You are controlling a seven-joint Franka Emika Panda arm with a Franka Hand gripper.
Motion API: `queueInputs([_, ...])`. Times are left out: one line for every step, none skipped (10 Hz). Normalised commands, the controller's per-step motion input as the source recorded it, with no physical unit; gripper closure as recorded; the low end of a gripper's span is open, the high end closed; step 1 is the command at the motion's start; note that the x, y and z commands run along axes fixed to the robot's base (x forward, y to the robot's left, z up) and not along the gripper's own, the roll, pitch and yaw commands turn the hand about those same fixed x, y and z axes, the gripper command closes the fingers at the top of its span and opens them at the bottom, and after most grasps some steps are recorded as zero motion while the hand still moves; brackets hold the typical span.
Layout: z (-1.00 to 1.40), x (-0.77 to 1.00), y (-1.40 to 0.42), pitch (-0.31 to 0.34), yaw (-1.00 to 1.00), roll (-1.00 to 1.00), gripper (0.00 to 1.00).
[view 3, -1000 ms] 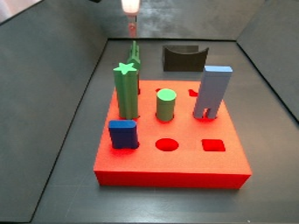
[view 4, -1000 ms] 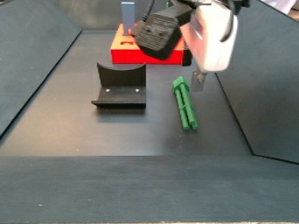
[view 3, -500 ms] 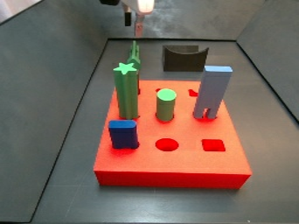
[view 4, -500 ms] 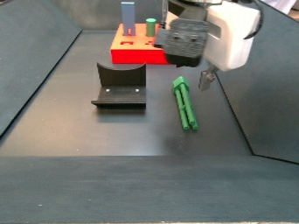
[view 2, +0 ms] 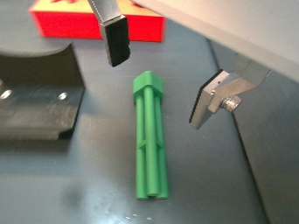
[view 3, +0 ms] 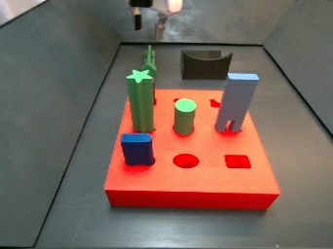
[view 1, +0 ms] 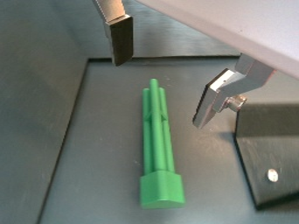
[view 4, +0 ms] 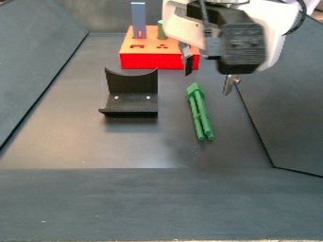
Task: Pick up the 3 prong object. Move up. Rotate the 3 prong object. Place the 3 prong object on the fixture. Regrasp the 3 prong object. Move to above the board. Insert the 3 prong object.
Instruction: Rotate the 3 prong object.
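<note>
Gripper (view 4: 209,75) hangs over the dark floor (view 4: 113,142), well above the middle of the 3 prong object (view 4: 198,112); jaws wide apart, nothing btwn them, not touching the bar; in both wrist views the two fingers (view 1: 121,38) (view 2: 114,39) sit either side of the bar w/ clear gap each side; the other silver finger plate (view 1: 215,94) (view 2: 211,98) is off to the bar's far side, also apart from it.

3 prong object lies flat on the floor, long green bar (view 1: 156,144) (view 2: 149,136), lobed end face visible in a wrist view; in a side view it lies just beside the fixture (view 4: 127,93), not touching it, roughly in line w/ the right wall of the bin; in the opposite side view only a thin green sliver of it (view 3: 150,56) shows behind the star post.

Fixture: dark bracket on base plate, standing on floor btwn bar and left wall; also seen as dark block behind the board (view 3: 202,64); part of it in both wrist views (view 1: 270,157) (view 2: 35,96).

Board (view 3: 196,180) red, sits at far end from the bar in a side view (view 4: 158,59); on it: green star-topped post (view 3: 139,97), short green cylinder (view 3: 185,117), blue-grey tall block (view 3: 237,101), small dark blue block (view 3: 136,149); round hole (view 3: 186,160) and square hole (view 3: 237,161) open near front edge.

Gripper in a side view only partly in frame at top (view 3: 152,7), but can see both fingers there.
</note>
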Motion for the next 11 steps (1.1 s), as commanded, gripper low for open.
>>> queueInputs([-0.04,0.03,0.00,-0.007,1.00,-0.01,0.00])
queueInputs([-0.04,0.03,0.00,-0.008,1.00,-0.01,0.00])
queueInputs([-0.04,0.03,0.00,-0.009,1.00,-0.01,0.00])
queueInputs([-0.04,0.03,0.00,-0.010,1.00,-0.01,0.00])
queueInputs([-0.04,0.03,0.00,-0.011,1.00,-0.01,0.00])
queueInputs([-0.04,0.03,0.00,-0.013,1.00,-0.01,0.00])
queueInputs([-0.04,0.03,0.00,-0.015,1.00,-0.01,0.00])
queueInputs([-0.04,0.03,0.00,-0.018,1.00,-0.01,0.00])
queueInputs([-0.04,0.03,0.00,-0.022,0.88,-0.02,0.00])
queueInputs([-0.04,0.03,0.00,-0.021,0.64,-0.02,0.00])
queueInputs([-0.04,0.03,0.00,-0.021,0.41,-0.02,0.00])
